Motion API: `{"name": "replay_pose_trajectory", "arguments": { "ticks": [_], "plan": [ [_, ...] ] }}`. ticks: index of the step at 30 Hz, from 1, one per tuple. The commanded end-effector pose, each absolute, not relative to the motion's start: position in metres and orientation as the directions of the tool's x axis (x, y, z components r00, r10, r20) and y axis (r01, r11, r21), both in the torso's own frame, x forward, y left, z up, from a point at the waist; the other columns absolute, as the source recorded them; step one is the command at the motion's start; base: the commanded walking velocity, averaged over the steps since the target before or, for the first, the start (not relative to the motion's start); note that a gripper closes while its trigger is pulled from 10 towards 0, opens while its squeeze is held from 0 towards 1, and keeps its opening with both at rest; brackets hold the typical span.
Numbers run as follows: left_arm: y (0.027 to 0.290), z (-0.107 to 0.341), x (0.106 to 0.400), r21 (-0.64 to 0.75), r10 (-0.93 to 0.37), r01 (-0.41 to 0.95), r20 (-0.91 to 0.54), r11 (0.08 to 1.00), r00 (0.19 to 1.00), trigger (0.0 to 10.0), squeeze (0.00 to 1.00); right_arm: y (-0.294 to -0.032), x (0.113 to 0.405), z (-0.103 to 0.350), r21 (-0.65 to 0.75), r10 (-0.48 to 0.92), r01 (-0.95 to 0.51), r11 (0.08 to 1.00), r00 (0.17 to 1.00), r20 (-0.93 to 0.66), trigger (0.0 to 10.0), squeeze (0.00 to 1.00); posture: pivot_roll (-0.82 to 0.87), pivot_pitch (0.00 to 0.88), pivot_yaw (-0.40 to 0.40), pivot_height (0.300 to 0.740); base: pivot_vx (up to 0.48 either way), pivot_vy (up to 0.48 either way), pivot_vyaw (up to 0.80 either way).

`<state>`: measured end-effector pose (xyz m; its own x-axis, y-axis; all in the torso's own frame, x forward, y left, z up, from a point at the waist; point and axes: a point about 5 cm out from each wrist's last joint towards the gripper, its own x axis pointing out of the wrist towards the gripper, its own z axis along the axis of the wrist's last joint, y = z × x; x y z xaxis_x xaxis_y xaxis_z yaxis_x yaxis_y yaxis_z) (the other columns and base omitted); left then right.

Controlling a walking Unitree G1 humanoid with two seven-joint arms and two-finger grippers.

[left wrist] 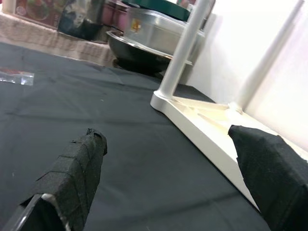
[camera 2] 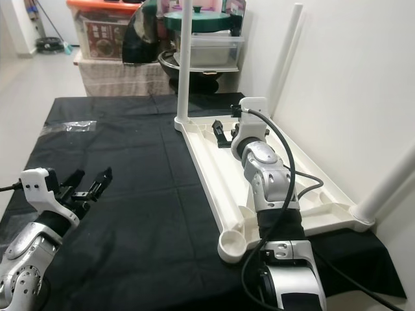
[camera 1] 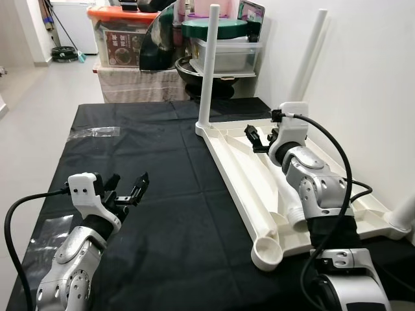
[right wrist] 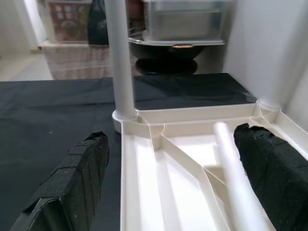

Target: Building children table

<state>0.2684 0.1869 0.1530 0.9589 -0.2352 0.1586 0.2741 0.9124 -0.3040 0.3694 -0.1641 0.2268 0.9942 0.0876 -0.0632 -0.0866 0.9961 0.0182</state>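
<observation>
The white children's table top [camera 1: 224,146] lies upside down on the black cloth. One white leg [camera 1: 209,65] stands upright in its far left corner, another [camera 1: 311,55] at the far right by the wall, a third [camera 1: 405,217] at the near right. The near left socket [camera 1: 267,251] holds no leg. A loose white leg [right wrist: 236,187] lies inside the frame under my right arm. My right gripper [camera 1: 259,138] hovers open over the underside, the loose leg close to one finger. My left gripper [camera 1: 126,188] is open above the cloth, left of the table top.
A clear plastic bag [camera 1: 94,131] lies on the cloth at the far left. Storage boxes [camera 1: 120,39], a dark wok [camera 1: 207,78] and a lidded tub [camera 1: 224,52] crowd the far end. A white wall [camera 1: 363,78] runs along the right; open floor [camera 1: 32,97] lies to the left.
</observation>
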Motion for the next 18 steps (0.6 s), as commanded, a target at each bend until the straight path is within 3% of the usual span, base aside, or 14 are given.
{"name": "replay_pose_trajectory", "arguments": {
  "ticks": [1, 6, 18],
  "plan": [
    [0.192, 0.149, 0.266, -0.305, -0.221, 0.255, 0.143, 0.918, 0.965, 10.0, 0.0, -0.157, 0.37, 0.226, 0.043, 0.116, -0.114, 0.993, 0.991, -0.06, 10.0, 0.0, 0.03, 0.0, -0.092, 0.74, 0.285, 0.0, 0.61],
    [0.191, 0.15, 0.266, -0.303, -0.224, 0.26, 0.149, 0.917, 0.963, 10.0, 0.0, -0.162, 0.373, 0.226, 0.1, 0.089, -0.081, 0.992, 0.994, -0.068, 10.0, 0.0, 0.03, 0.0, -0.092, 0.74, 0.097, 0.0, 0.0],
    [0.188, 0.148, 0.267, -0.295, -0.234, 0.266, 0.141, 0.918, 0.962, 10.0, 0.0, -0.167, 0.373, 0.224, 0.078, 0.057, -0.052, 0.996, 0.996, -0.062, 10.0, 0.0, 0.03, 0.0, -0.091, 0.74, 0.0, 0.0, 0.0]
  ]
}}
